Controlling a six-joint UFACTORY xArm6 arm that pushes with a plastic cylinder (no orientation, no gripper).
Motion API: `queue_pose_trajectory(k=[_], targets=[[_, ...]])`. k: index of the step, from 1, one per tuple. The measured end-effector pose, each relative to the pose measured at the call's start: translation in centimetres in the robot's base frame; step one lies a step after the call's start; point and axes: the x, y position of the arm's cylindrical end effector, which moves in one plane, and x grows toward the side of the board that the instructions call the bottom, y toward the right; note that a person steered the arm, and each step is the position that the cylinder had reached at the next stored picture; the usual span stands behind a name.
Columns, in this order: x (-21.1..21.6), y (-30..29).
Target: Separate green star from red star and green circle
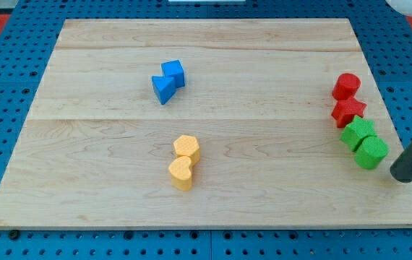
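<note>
The green star [357, 133] sits near the board's right edge, touching the red star [348, 112] above it and the green circle [371, 152] just below and to its right. A red circle [346, 86] sits above the red star, so the four blocks form one slanted column. My tip [402, 175] is at the view's right, just right of and slightly below the green circle, a small gap apart from it. The dark rod rises up and to the right from the tip.
A blue cube [173, 72] and a blue triangle-like block [162, 89] touch at the upper middle. A yellow hexagon [186, 147] and a yellow heart [181, 173] touch at the lower middle. The wooden board [83, 144] lies on a blue pegboard; its right edge is close to my tip.
</note>
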Motion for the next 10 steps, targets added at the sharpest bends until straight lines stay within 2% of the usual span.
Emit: queue_pose_trajectory(k=[2,5,7,8,10], targets=[[-0.9,0.3],[-5.8,-6.9],[-6.9,-5.1],[-10.0,-5.2],[-9.3,-10.0]])
